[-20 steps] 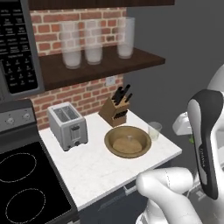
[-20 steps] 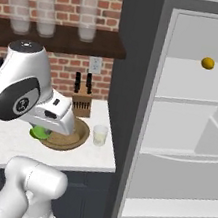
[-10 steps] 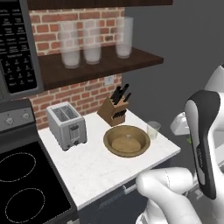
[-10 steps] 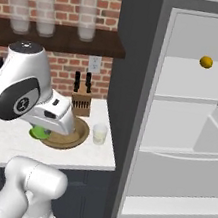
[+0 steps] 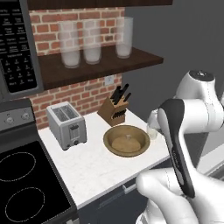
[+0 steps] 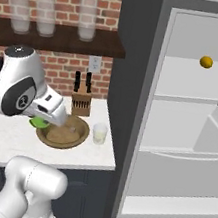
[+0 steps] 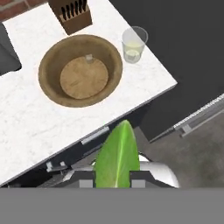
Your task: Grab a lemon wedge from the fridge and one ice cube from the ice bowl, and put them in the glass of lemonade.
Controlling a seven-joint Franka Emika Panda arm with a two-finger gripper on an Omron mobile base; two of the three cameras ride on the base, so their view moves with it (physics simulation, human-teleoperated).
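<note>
Tool (image 7: 113, 183) clamped on lemon wedge (image 7: 117, 157), hanging off desk (image 7: 26, 127) front edge. Step in hand, I judge: carrying wedge to glass of lemonade (image 7: 133, 44), just beside ice bowl (image 7: 80, 70). Next: centre above glass mouth, release. Ice cube (image 7: 89, 58) waiting in bowl.

A green lemon wedge (image 7: 117, 155) sticks up pinched between the hand's (image 7: 113, 183) fingertips.

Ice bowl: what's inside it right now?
One ice cube sits on the ice bowl floor, toward the knife block side. In the right base view the arm covers the bowl's left part.
</note>
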